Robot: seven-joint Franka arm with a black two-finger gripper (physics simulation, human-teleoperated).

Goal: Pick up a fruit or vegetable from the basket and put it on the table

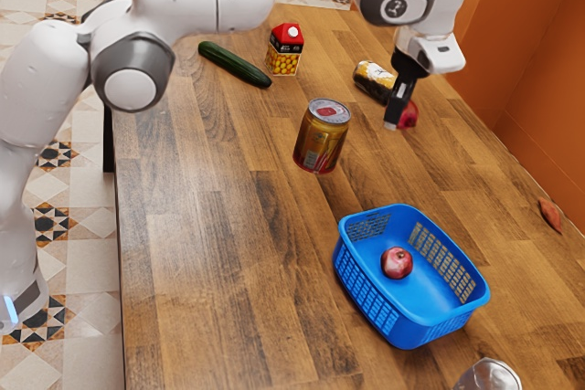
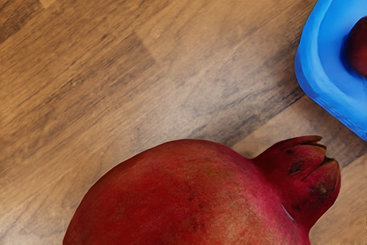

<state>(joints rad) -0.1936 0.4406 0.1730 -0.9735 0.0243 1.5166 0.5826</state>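
Note:
My gripper (image 1: 395, 121) is over the far part of the table in the exterior view, well away from the basket, with one dark finger in front of a red pomegranate (image 1: 409, 116). The gripper is shut on this fruit; the finger on its far side is hidden. In the wrist view the pomegranate (image 2: 195, 199) looms large at the lower edge, its crown (image 2: 304, 176) pointing to one side. The blue basket (image 1: 415, 330) holds a smaller reddish round fruit or vegetable (image 1: 397, 263). Part of the basket (image 2: 312, 55) and of that dark red item (image 2: 359, 47) shows in the wrist view.
A gold can (image 1: 320, 142) stands between basket and carton (image 1: 285, 50). A cucumber (image 1: 235, 65) lies near the carton, and a yellow-black can (image 1: 373, 80) lies behind the gripper. A brown sweet-potato-like item (image 1: 549, 215) and a metallic can top (image 1: 490, 377) are near the table's edges.

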